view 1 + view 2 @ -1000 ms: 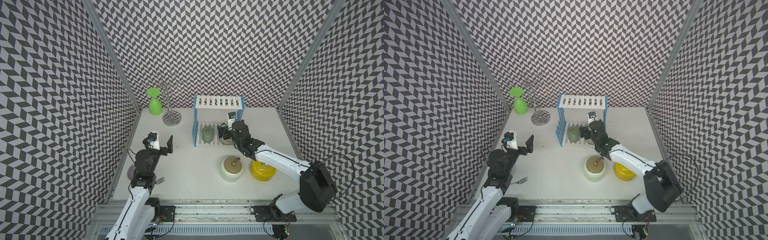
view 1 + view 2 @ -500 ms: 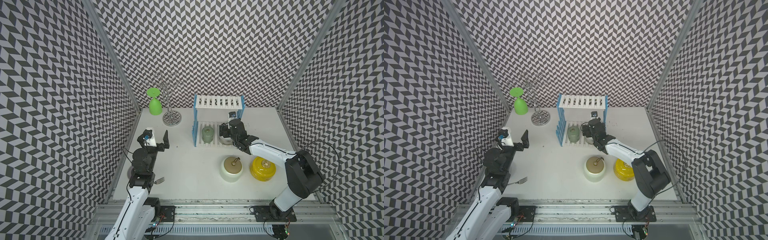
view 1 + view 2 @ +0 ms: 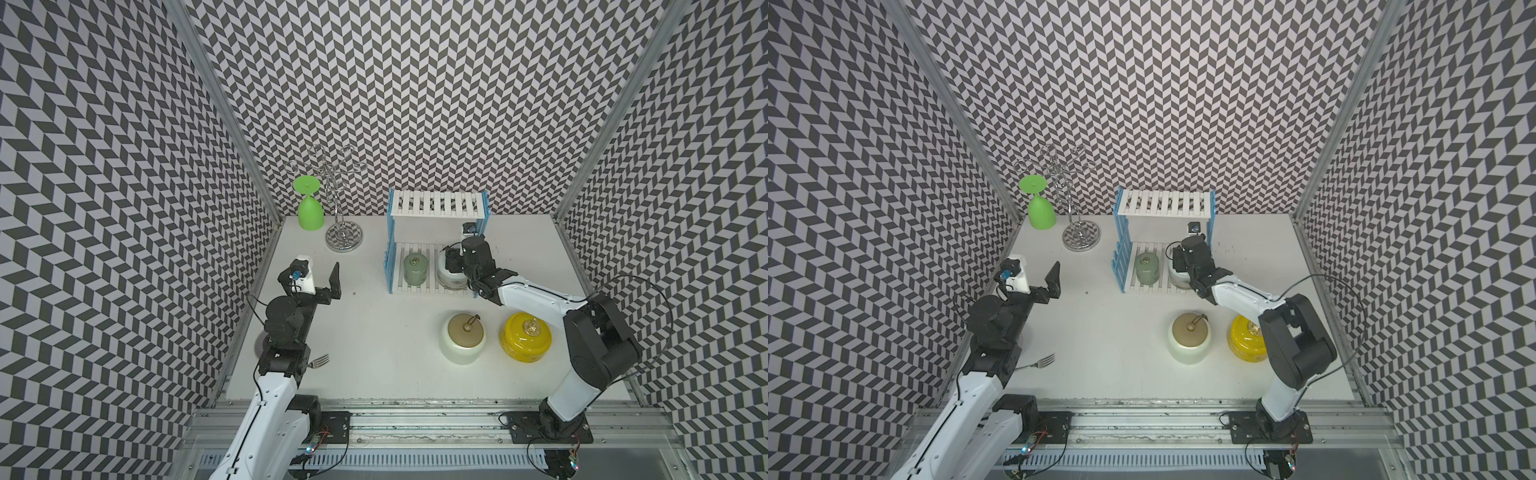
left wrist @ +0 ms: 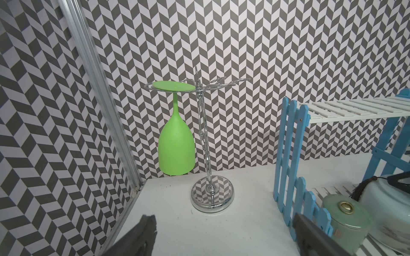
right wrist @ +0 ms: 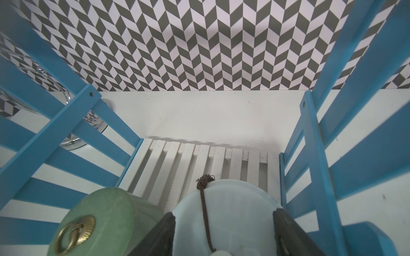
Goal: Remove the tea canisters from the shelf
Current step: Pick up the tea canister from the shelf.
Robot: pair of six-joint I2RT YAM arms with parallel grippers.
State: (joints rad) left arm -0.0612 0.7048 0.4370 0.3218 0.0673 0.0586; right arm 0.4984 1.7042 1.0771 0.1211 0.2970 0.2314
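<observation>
Jaws of right gripper (image 5: pixel 223 214) astride pale blue canister (image 5: pixel 239 199) on shelf (image 5: pixel 199 159) lower tier, grip unclear; left gripper (image 3: pixel 318 277) jaws wide.

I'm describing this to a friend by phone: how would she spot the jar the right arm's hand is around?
Find the shelf, the blue-sided rack with white slats by the back wall. Two jars stand on its lower board; the right hand straddles the pale blue canister. It is wider than the sage green canister beside it, with a dark tassel across its lid.
</observation>
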